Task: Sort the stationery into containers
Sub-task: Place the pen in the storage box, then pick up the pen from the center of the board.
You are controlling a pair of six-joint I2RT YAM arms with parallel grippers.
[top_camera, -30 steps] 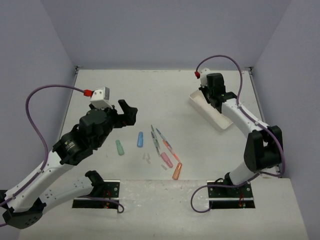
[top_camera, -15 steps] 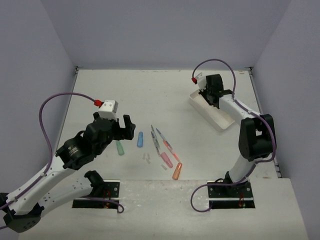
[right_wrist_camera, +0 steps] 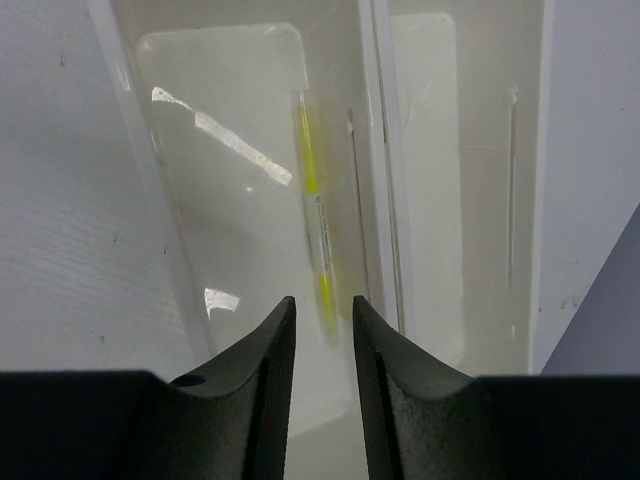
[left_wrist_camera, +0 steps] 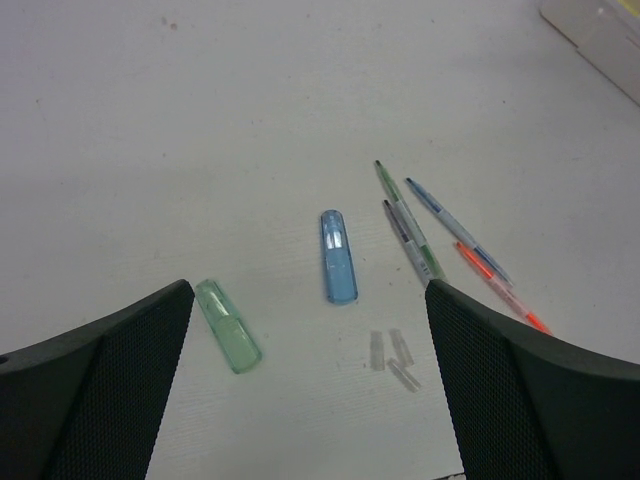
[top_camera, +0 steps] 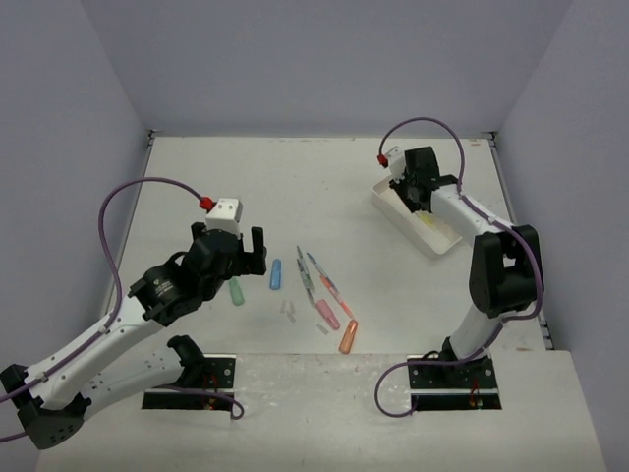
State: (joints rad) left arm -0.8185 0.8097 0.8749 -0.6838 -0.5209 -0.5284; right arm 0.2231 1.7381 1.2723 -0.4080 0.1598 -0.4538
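Yellow pen (right_wrist_camera: 313, 215) lies in one long slot of the white tray (right_wrist_camera: 125, 130), pointing along the slot. We see our right pincer (right_wrist_camera: 323, 305) over its end, a little apart, holding nothing. Our left pincer (left_wrist_camera: 308, 288) is spread wide.

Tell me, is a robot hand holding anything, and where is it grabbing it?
Nothing is held. The right gripper stands parted above the yellow pen, which lies loose in the white tray. The left gripper hangs wide open and empty.

White tray (right_wrist_camera: 378, 120); yellow pen (right_wrist_camera: 315, 225); green marker (left_wrist_camera: 228, 326); blue marker (left_wrist_camera: 338, 257); pink marker (top_camera: 327, 314); orange marker (top_camera: 348, 336)
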